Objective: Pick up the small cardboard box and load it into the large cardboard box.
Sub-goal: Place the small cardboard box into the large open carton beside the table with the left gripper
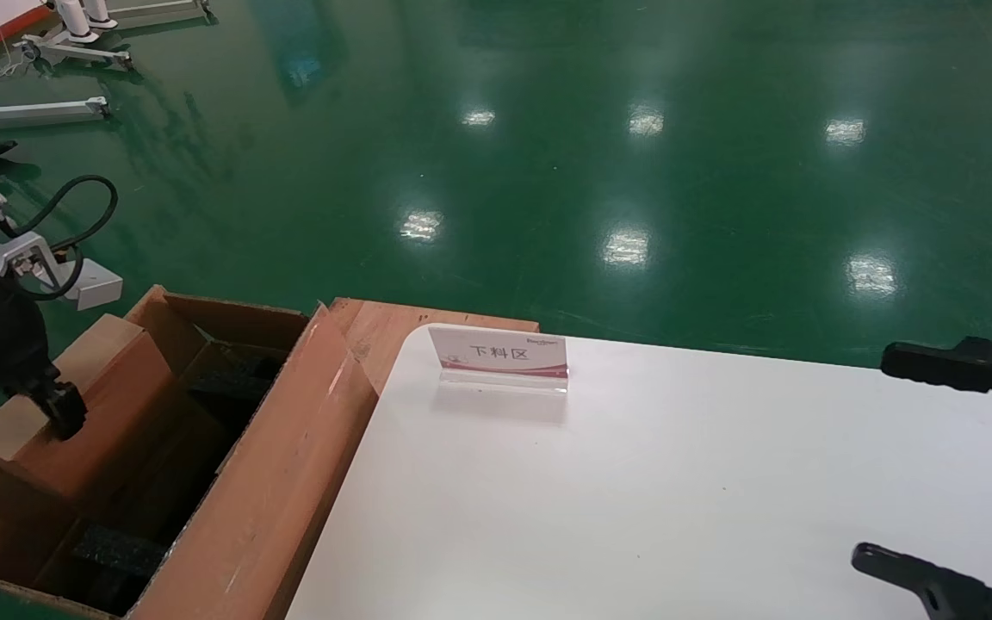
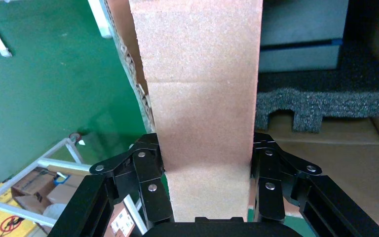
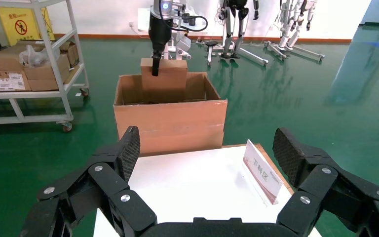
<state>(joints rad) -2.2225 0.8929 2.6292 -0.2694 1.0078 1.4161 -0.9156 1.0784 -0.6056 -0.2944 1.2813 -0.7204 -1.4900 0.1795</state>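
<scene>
Small cardboard box [image 1: 57,413]: slim, reddish-brown, paler tan on its narrow top edge. Held tilted inside the opening of the large cardboard box [image 1: 229,517], its upper part standing above the carton's rim. Whether its lower end touches the carton's floor or the foam cannot be told.

Left gripper [image 1: 65,418]: over the carton's far-left part, fingers [image 2: 150,182] clamped on the small box, one pressed to each of its opposite faces.

Large cardboard box: deep brown corrugated carton, open, standing on the floor against the left edge of the white table [image 1: 677,482]. One long flap stands up along the table side. Black foam blocks [image 1: 117,551] lie inside, beside and below the small box.

White table: immediately right of the carton. A small acrylic sign [image 1: 500,357] with red trim and Chinese characters stands on it, near the corner closest to the carton.

Right gripper [image 3: 205,153]: over the table, well apart from the carton, fingers spread wide with nothing between them.

Green floor [image 1: 548,129]: glossy, surrounding the carton; metal stand bases [image 1: 57,108] lie beyond the carton.
</scene>
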